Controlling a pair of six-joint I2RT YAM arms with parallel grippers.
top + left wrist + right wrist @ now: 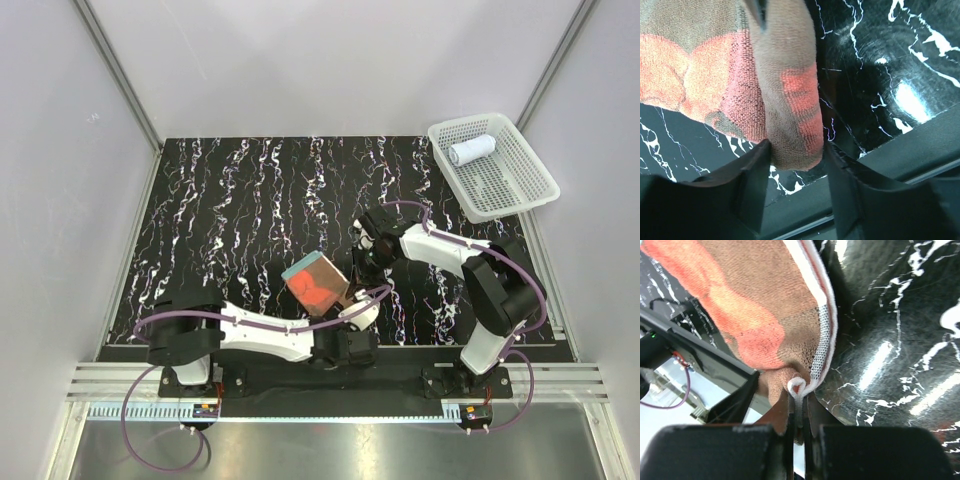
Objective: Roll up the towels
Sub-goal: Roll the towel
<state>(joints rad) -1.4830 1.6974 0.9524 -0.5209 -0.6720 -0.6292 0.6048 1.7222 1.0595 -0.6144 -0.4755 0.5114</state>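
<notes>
The left tool (796,157) is closing on a thick fold of the nubby orange-red, brown-backed terry towel (715,65); the right tool (799,407) pinches its hemmed corner over the glossy black veined tabletop (890,50).

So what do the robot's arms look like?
Both the left arm and right arm have smooth white tubes joined by chunky black joints. Thin purple cables loop along them, and the fingers are flat, black and matte.

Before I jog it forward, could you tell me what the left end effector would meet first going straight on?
The orange-red towel between the left end effector's fingers; beyond it probably the black table, depth unclear.
</notes>
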